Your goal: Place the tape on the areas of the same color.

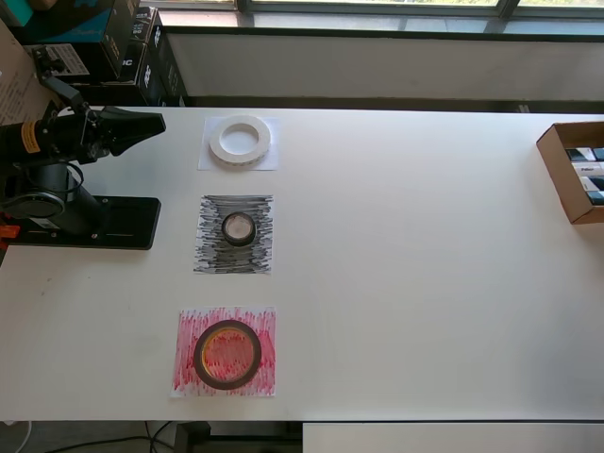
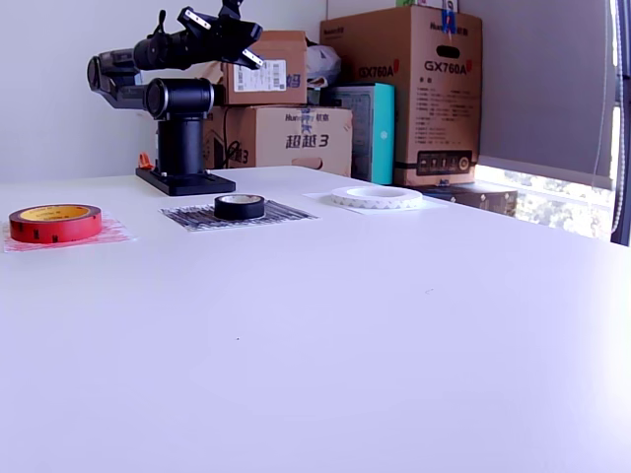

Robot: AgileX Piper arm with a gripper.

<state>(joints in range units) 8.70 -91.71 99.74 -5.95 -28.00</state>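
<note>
White surface point(image 1: 425, 264) is seen bearing a white tape ring point(image 1: 240, 141) on plain paper point(image 1: 209, 160), black tape point(image 1: 238, 227) on black-scribbled paper point(image 1: 209, 255), red tape point(image 1: 227, 354) on red-scribbled paper point(image 1: 186, 377), while the raised gripper point(image 1: 156, 123), holding nothing, has jaws whose spread cannot be told.

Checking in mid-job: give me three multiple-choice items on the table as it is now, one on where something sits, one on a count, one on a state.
1. In the overhead view, where is the black tape roll?
A. on the white sheet
B. on the black-scribbled sheet
C. in the cardboard box

2. How many tape rolls lie on the table?
A. two
B. three
C. four

3. What is the gripper doing?
A. carrying the red roll
B. pressing on the white roll
C. holding nothing, raised near the arm's base

Answers: 1 B, the black roll sits in the middle of the scribbled black sheet. 2 B, the white tape roll, black roll and red tape roll are there. 3 C, nothing is between the fingers, and all rolls rest on sheets.
</note>
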